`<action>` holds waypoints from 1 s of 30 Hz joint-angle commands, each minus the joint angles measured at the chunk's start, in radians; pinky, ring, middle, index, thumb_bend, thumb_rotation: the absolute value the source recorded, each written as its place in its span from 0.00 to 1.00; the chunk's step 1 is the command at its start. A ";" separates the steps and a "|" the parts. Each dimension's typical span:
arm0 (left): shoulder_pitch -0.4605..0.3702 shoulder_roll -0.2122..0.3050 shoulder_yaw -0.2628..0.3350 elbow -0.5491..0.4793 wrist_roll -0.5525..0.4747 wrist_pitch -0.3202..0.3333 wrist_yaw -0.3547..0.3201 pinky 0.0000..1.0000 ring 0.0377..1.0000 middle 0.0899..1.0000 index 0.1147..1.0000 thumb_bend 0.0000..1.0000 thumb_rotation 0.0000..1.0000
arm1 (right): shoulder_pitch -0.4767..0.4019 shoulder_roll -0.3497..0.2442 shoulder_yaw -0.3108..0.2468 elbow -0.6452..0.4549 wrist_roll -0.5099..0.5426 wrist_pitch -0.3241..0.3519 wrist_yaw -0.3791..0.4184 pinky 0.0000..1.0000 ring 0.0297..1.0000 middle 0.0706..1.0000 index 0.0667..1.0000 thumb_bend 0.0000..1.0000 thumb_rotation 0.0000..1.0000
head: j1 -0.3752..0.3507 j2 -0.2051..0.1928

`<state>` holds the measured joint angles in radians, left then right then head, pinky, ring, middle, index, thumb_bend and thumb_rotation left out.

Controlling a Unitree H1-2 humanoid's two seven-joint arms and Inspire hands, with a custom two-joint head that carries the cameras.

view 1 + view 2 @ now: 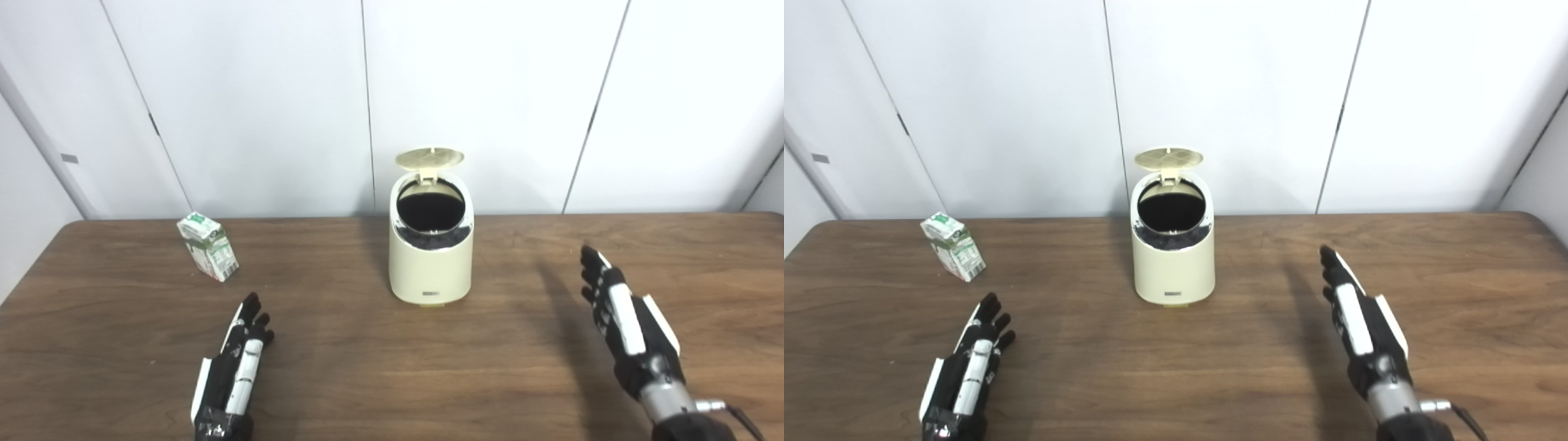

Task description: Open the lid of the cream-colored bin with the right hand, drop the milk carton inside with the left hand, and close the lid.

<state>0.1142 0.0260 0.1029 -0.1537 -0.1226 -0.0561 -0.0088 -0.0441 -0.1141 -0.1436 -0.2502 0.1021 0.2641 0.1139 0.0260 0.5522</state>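
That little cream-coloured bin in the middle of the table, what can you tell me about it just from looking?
The small cream-coloured, smooth plastic-looking bin is a rounded, upright tub standing on the brown wooden table, near its far edge by the white wall panels. Its round hinged lid is flipped up at the back, showing a ribbed underside. The slanted opening is dark inside, seemingly lined in black. A small label sits low on the front. Nothing touches it: both hands and the milk carton lie apart from it.
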 commanded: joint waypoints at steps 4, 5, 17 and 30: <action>-0.011 -0.014 0.017 -0.048 -0.074 0.001 -0.002 0.90 0.95 0.99 1.00 0.53 0.72 | 0.001 -0.004 0.000 0.003 0.056 -0.107 0.017 1.00 1.00 1.00 0.98 0.72 1.00 | 0.037 -0.004; -0.015 -0.016 0.019 -0.051 -0.077 0.002 0.001 0.89 0.94 0.99 1.00 0.54 0.70 | 0.005 -0.004 0.002 0.007 0.060 -0.118 0.018 1.00 1.00 1.00 0.98 0.73 1.00 | 0.043 -0.005; -0.033 -0.011 0.042 -0.125 0.007 0.042 0.061 0.78 0.87 0.91 0.95 0.65 0.43 | 0.026 -0.024 -0.013 0.042 0.115 -0.161 0.020 1.00 1.00 1.00 0.99 0.64 1.00 | 0.199 -0.027; -0.190 0.107 0.118 -0.147 0.346 0.191 0.198 0.83 0.79 0.82 0.88 0.75 0.28 | 0.036 -0.036 -0.011 -0.043 0.123 -0.084 0.004 0.98 0.98 0.98 0.97 0.63 1.00 | 0.270 -0.045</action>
<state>-0.0328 0.1037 0.2108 -0.2856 0.1837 0.1373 0.1688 0.0106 -0.1367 -0.1544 -0.2499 0.2214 0.1924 0.1185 0.2883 0.5093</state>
